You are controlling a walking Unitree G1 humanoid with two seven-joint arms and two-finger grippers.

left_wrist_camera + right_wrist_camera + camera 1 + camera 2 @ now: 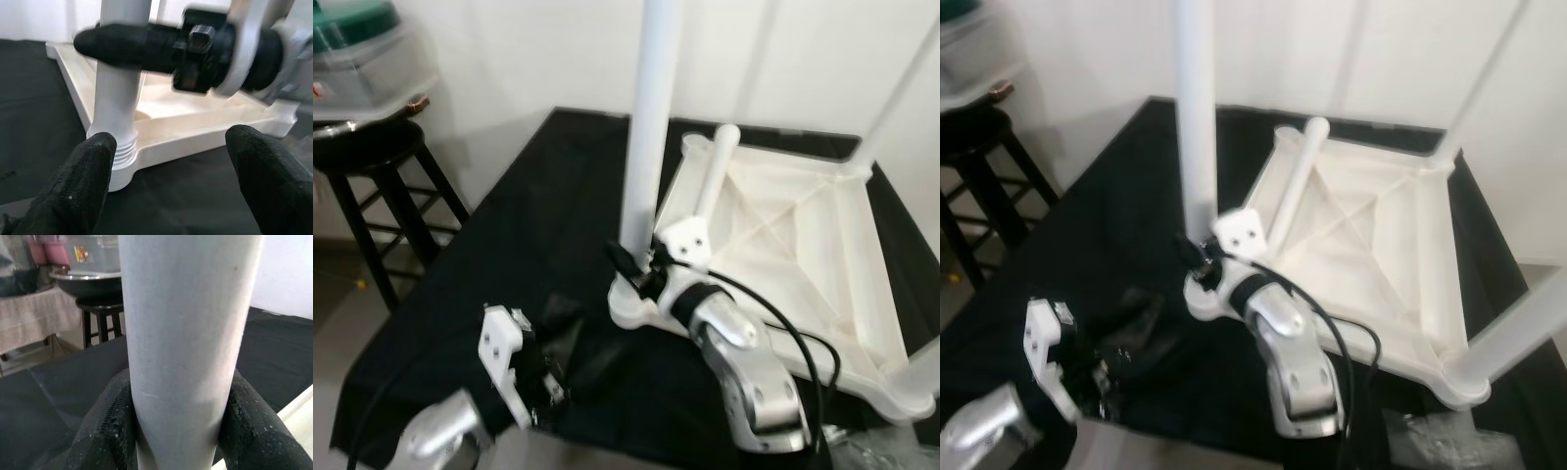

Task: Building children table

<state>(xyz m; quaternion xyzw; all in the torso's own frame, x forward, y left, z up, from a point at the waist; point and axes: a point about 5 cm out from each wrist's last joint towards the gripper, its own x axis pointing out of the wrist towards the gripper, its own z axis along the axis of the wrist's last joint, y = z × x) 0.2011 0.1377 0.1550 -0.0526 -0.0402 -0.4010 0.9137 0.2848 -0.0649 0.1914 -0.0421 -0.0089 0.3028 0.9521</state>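
Nearest us, our left tool [570,354] waits wide at 7 o'clock; our right tool [641,266] clamps the leg [646,147], screwing it into the tabletop [803,235].

One upturned tabletop [803,235], four white legs [651,117] (one lying loose), one stool [372,157].

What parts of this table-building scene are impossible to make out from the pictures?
- Top of the gripped table leg: cut off by the upper edge of both eye views.
- Right gripper: blurred in the left wrist view.
- Items on the black stool: cropped at the left eye view's corner.
- Left gripper: fingers dark against the black cloth in eye views.
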